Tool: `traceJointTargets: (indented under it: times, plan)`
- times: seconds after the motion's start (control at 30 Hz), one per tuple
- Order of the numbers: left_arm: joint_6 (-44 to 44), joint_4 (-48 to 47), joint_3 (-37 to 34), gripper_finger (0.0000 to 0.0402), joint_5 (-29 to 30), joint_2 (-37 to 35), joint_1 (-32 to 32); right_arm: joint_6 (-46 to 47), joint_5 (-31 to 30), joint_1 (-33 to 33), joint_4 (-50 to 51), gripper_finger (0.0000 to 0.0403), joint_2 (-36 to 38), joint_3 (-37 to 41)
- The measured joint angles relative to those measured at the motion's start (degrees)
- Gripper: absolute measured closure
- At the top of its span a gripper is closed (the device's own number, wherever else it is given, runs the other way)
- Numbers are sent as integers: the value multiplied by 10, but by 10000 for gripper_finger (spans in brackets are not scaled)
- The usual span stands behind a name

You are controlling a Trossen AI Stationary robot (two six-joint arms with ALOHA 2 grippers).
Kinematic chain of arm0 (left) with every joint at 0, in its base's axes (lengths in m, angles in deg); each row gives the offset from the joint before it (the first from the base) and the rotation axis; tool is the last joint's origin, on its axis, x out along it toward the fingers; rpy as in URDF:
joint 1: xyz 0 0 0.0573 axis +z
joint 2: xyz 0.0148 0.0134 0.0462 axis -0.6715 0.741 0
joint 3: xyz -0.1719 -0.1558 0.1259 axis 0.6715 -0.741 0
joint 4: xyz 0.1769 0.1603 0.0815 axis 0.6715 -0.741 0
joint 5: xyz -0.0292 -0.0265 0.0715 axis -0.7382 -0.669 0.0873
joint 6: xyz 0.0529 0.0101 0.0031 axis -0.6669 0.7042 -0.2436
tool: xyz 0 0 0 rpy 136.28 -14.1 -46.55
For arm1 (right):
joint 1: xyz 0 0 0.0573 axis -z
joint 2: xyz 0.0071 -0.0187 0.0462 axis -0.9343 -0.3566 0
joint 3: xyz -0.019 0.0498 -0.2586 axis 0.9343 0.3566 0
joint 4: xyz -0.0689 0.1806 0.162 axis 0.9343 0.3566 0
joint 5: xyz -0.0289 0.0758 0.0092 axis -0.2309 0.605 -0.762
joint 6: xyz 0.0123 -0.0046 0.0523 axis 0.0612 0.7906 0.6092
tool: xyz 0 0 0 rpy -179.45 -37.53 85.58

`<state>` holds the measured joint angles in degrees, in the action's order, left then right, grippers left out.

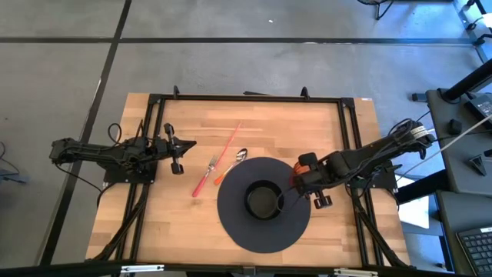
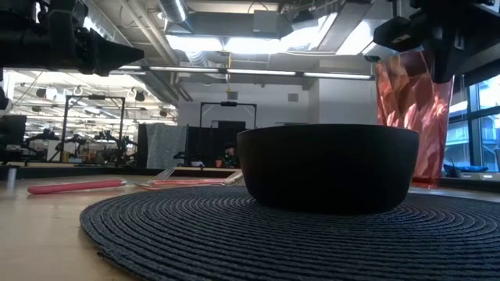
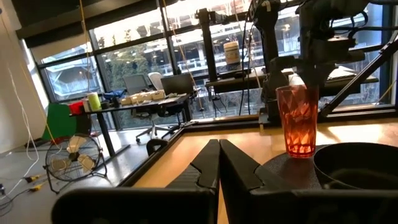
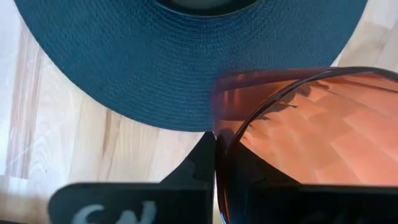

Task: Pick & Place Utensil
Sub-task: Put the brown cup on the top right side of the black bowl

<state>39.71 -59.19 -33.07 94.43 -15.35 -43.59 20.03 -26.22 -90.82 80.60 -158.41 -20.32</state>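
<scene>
You see the pale wooden table (image 1: 254, 123) with its black metal frame. On it lies the round dark woven placemat (image 1: 264, 204). It reaches under the right gripper (image 1: 296, 182). The black round bowl (image 1: 263, 199) stands in the middle of the mat, just beside this gripper, on the side toward the left arm.

The two dark arms come in from opposite sides. Your left gripper (image 1: 177, 151) hangs over bare wood, well apart from the mat. In the left wrist view its fingers (image 3: 208, 165) are pressed together and hold nothing.

The right gripper is at the edge of the mat, at the red translucent plastic cup (image 2: 412, 117). In the right wrist view one dark finger (image 4: 202, 163) lies against the outside of the cup's rim (image 4: 292, 93). The second finger is visible through the cup, and the cup's rim is pinched between the two.

The utensils lie on the wood between the two grippers, closer to the mat. The fork with the red handle (image 1: 205, 178) is nearest to your left gripper. The spoon with the orange handle (image 1: 229, 167) lies next, with its metal bowl away from the mat. The thin red straw-like stick (image 1: 229, 143) lies slanted beyond them. None of them is touched by a gripper.
</scene>
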Motion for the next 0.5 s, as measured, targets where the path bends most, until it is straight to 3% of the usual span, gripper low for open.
traceJointTargets:
  times: [0.5]
  plan:
    - [-1,0,0,400,0,0,0,-24,0,2,-13,375,-25,1]
